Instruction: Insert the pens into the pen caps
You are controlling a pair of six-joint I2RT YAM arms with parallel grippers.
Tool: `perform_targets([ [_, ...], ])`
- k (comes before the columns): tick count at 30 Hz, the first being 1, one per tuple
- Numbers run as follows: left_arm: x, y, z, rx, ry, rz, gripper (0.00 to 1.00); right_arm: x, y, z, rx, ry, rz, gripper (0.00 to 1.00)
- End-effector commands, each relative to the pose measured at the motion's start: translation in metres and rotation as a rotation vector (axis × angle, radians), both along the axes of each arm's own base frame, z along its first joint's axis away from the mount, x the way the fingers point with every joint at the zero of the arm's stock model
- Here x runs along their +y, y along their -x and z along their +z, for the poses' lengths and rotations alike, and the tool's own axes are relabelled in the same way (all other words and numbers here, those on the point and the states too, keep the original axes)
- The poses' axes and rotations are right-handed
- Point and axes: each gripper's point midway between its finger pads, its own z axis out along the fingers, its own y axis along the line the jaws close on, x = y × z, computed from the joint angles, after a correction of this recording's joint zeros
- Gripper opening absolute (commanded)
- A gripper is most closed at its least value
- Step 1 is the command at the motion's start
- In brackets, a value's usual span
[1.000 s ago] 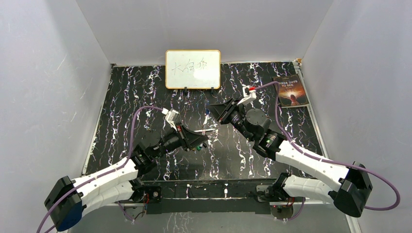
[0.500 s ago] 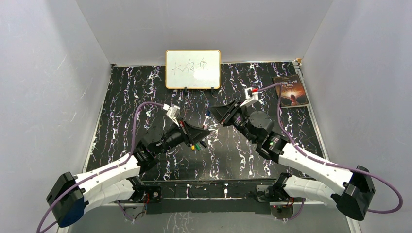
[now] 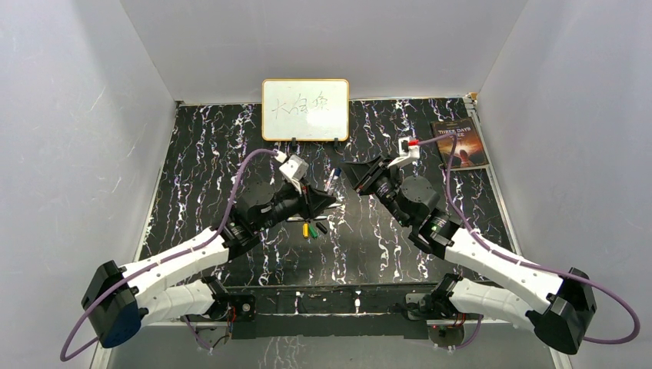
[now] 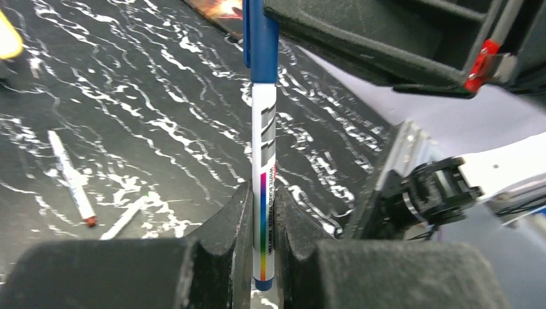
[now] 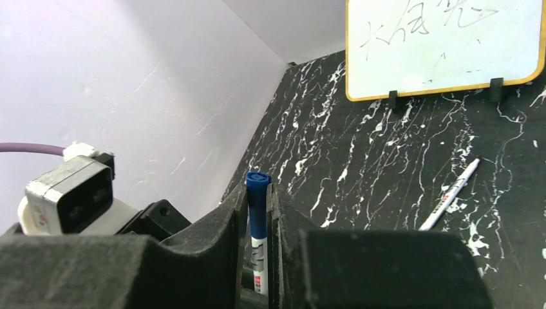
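Above the marbled table point(image 3: 231, 154), we are seeing the left gripper point(image 4: 264, 201) clamping a pen point(image 4: 264, 129) by the barrel's bare end, while the right gripper point(image 5: 259, 196) is pinching the blue cap point(image 5: 257, 180) fitted over its other end. Another pen point(image 4: 71, 183) is lying loose on the table below.

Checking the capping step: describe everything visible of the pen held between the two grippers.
The pen has a slim white plastic-looking barrel with grey print, a rainbow stripe and a blue end plug. The left gripper pinches its lower barrel, off the table. A blue cap covers its far end, clamped by the right gripper. Full seating cannot be told.
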Motion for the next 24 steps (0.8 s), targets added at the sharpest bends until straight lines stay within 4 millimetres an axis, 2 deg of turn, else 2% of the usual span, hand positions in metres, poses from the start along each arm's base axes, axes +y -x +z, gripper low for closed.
perform_targets([
  [1,0.008,-0.021,0.04,-0.304,-0.097,0.035,0.0,0.01,0.014,-0.011,-0.008,0.143,0.089,0.0],
  [6,0.008,-0.02,0.034,-0.366,-0.201,-0.011,0.0,0.006,0.013,-0.001,-0.04,0.194,0.077,0.0],
  [18,0.01,-0.016,0.031,-0.39,-0.204,-0.029,0.0,0.003,0.01,0.022,-0.069,0.186,0.052,0.0],
  [24,0.011,-0.016,0.018,-0.366,-0.242,-0.033,0.0,0.003,0.007,0.028,-0.082,0.18,0.042,0.13],
])
